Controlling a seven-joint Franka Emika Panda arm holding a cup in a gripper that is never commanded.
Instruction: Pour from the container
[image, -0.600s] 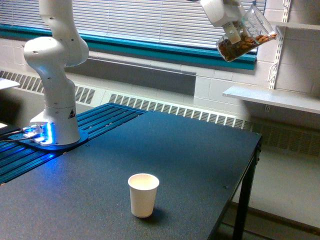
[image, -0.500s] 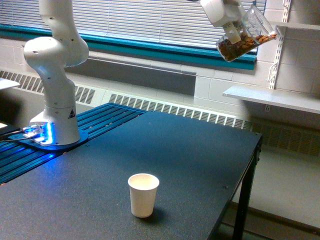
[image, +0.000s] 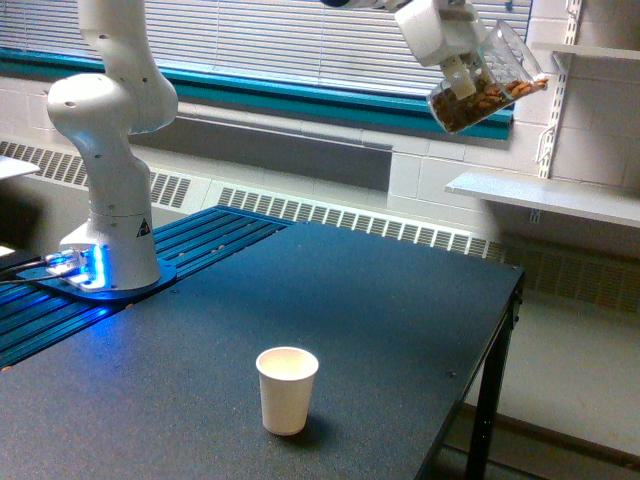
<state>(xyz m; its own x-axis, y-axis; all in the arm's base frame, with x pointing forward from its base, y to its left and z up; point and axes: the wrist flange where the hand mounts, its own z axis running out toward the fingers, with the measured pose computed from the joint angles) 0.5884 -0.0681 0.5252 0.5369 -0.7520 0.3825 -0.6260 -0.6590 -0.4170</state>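
Container (image: 487, 88) high at the top of the exterior view, clamped in the gripper (image: 462, 72), far above the paper cup (image: 287, 389) and well off toward the exterior view's right of it. Clear plastic, tilted hard, long axis running from the base at lower left up to the wide mouth at upper right, so mouth aimed away from the paper cup, toward the wall shelf (image: 545, 195). Brown pieces (image: 478, 99), nut-like, heaped along the low side wall and reaching close to the rim; none seen falling. Gripper closed on the container's upper wall, fingers mostly hidden by the white hand body; grip looks firm, judged only from the steady tilt.

Paper cup upright on the black table (image: 380, 300), alone, near the front edge, open mouth up, apparently empty. Robot base (image: 110, 230) well to the exterior view's left of the paper cup.

Judged: nothing under the mouth but floor beyond the table edge. Needs carrying down and toward the exterior view's left, until the rim sits over the paper cup, before tipping further; otherwise likely spill.
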